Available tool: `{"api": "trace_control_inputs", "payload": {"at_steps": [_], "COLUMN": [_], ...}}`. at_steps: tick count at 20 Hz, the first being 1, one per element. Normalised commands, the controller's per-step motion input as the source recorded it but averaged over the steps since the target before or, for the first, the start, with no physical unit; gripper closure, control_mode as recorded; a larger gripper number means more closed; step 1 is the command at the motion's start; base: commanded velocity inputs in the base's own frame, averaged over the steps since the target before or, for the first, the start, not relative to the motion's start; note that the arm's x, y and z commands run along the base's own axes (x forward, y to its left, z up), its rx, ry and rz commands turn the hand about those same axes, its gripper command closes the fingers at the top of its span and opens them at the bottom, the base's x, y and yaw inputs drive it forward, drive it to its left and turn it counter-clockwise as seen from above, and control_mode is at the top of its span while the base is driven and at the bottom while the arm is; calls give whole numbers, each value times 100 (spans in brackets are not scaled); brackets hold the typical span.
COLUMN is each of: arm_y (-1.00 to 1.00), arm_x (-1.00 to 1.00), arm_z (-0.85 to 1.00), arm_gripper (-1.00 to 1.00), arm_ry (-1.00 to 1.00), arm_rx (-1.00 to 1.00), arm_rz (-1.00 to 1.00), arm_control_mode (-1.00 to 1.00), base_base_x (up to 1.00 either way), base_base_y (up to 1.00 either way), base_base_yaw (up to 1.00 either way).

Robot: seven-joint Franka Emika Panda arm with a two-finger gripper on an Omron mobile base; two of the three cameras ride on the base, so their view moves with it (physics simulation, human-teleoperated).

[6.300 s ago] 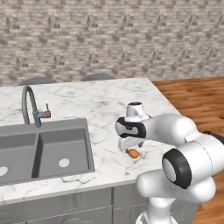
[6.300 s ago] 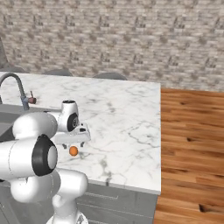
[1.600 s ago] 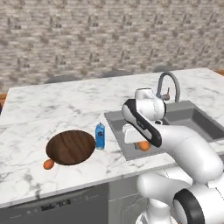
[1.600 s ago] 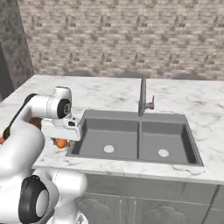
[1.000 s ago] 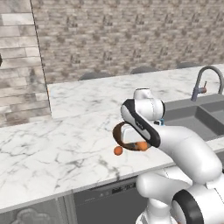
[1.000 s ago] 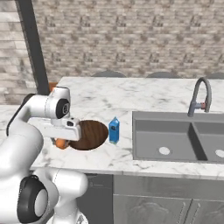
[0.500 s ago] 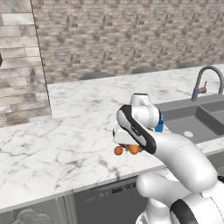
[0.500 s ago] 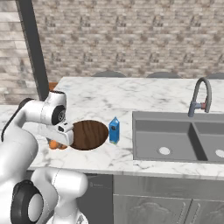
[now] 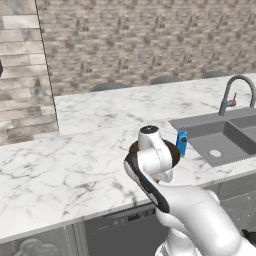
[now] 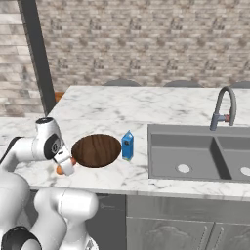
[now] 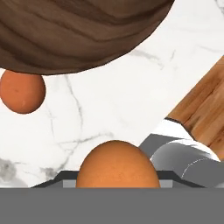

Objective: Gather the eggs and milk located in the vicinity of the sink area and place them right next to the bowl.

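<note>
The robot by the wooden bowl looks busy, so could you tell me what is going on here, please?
The arm has its gripper low at the left edge of the wooden bowl, with an orange-brown egg right at its fingers. The other egg already lies on the marble counter beside the bowl. The blue milk carton stands upright on the bowl's other side, between it and the sink. From here I can tell that the fingers are clamped.
</note>
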Motion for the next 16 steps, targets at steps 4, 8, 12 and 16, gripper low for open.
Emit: {"api": "trace_control_inputs", "payload": {"at_steps": [4, 8, 12, 16], "arm_y": [-4, 4, 12, 0], "arm_x": [37, 13, 29, 30], "arm_z": [-21, -29, -7, 0], "arm_gripper": [100, 100, 100, 100], "arm_ry": [-6, -9, -1, 0], "arm_rx": [-28, -3, 0, 0], "arm_rz": [-12, -1, 0, 1], "arm_control_mode": [-100, -100, -100, -100], "base_base_x": [0, 0, 0, 0], "base_base_y": [0, 0, 0, 0], "base_base_yaw": [0, 0, 0, 0]}}
